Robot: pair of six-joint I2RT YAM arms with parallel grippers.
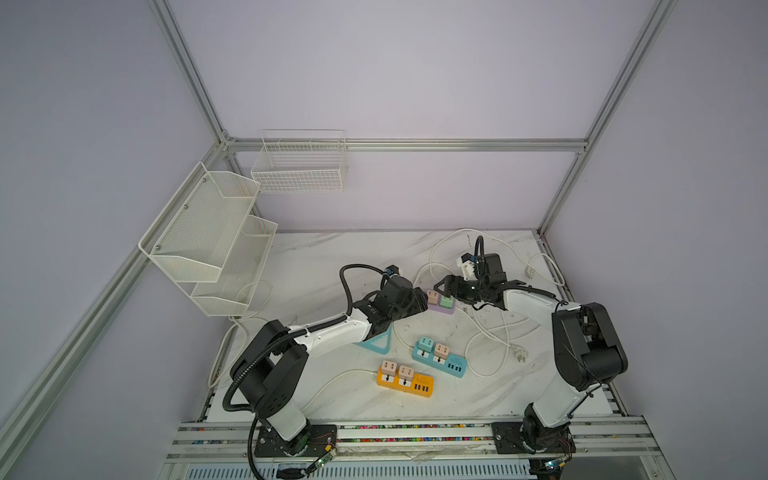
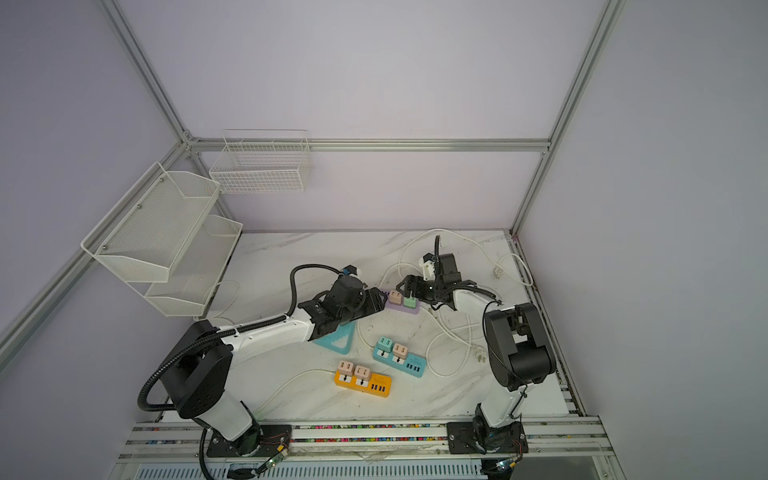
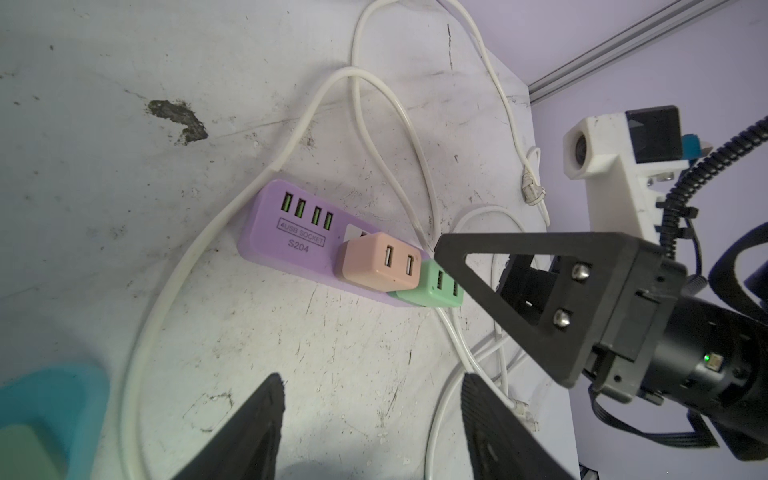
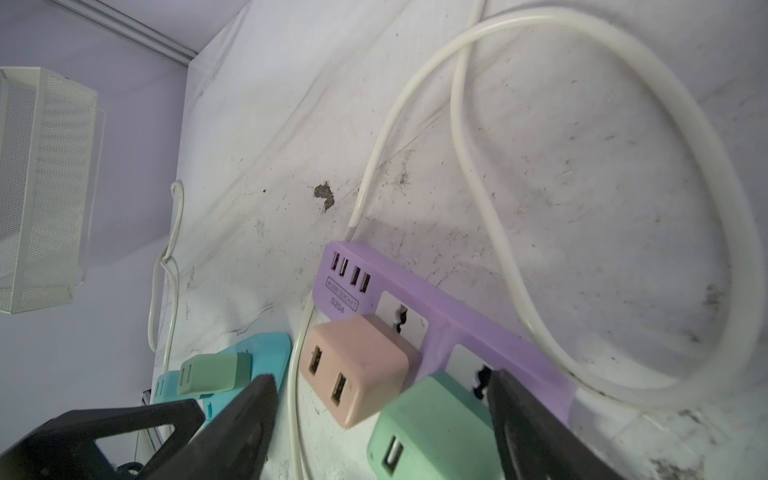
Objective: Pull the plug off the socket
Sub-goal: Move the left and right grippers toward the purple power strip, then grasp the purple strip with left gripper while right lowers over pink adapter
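Observation:
A purple power strip [image 1: 441, 309] lies mid-table in both top views, with a pink plug [image 1: 432, 296] and a green plug [image 1: 447, 301] seated in its sockets. In the right wrist view my right gripper [image 4: 380, 399] is open and straddles the green plug [image 4: 432, 424]. One of its fingers [image 4: 523, 419] is close beside that plug, and the other stands apart from it, out past the pink plug [image 4: 353, 370]. My left gripper [image 3: 370, 403] is open over bare table, a short way from the strip [image 3: 291, 237], with nothing between its fingers.
A teal strip [image 1: 440, 358] and an orange strip [image 1: 405, 379], each carrying two plugs, lie nearer the front. A teal triangular holder [image 1: 377, 343] sits under the left forearm. White cords [image 1: 486, 332] loop across the right side. Mesh shelves [image 1: 208, 241] and a wire basket [image 1: 299, 166] hang on the walls.

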